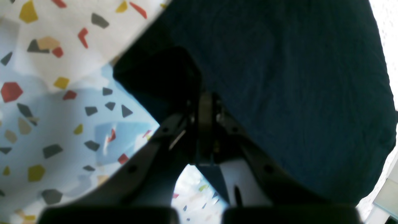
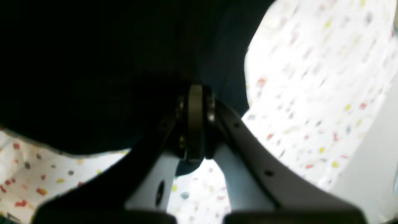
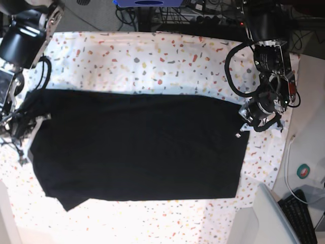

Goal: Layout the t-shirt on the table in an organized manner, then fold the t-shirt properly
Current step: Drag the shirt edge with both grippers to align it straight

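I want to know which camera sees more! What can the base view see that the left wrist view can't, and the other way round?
Only the base view shows the whole plain black soft fabric t-shirt spread flat, both arms at its two ends, the right end effector, cables, and a keyboard corner. Only the left wrist view shows, close up, the left end effector with its jaws shut on the shirt's edge. Both show the black shirt, the left end effector, and the white table cloth with red, yellow and grey flecks.
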### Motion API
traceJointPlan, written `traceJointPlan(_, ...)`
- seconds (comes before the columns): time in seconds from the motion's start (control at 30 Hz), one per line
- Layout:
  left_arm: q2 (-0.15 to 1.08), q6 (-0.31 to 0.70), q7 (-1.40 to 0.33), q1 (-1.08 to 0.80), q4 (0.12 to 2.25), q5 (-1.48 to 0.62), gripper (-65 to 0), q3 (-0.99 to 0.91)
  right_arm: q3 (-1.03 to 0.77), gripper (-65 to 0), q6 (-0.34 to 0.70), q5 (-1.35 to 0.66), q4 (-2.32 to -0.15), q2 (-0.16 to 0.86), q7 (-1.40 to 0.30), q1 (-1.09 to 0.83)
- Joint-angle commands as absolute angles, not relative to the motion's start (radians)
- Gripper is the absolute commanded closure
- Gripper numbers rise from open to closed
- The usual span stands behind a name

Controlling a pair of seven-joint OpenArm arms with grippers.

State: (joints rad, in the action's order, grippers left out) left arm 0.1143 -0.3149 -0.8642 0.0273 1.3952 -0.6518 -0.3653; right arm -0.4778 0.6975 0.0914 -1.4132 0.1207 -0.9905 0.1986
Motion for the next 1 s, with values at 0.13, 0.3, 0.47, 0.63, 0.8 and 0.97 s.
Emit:
traceJointPlan(0.13,0.125,-0.309,-0.851,0.107,1.328,-0.654,0.0,-0.366,-0.479,0.0,0.698,0.090,-1.257,0.165,-0.926,0.297)
traceJointPlan(0.3,0.125,-0.309,-0.849,0.154,1.265,-0.653,0.0,-0.367,-0.461,0.0,0.698,0.091,-1.152,0.183,-0.860,0.335)
traceJointPlan(0.47,0.127,-0.309,-0.848,0.179,1.256,-0.651,0.0,-0.364,-0.397,0.0,0.698,0.091,-1.090,0.188,-0.806,0.358)
traceJointPlan(0.63,0.131,-0.309,-0.848,0.180,1.256,-0.651,0.0,-0.371,-0.390,0.0,0.698,0.091,-1.087,0.186,-0.763,0.375)
traceJointPlan(0.8,0.131,-0.309,-0.846,0.182,1.256,-0.651,0.0,-0.366,-0.390,0.0,0.698,0.091,-1.026,0.185,-0.728,0.418)
traceJointPlan(0.97,0.131,-0.309,-0.760,0.179,1.256,-0.651,0.0,-0.363,-0.390,0.0,0.698,0.091,-1.010,0.186,-0.700,0.429)
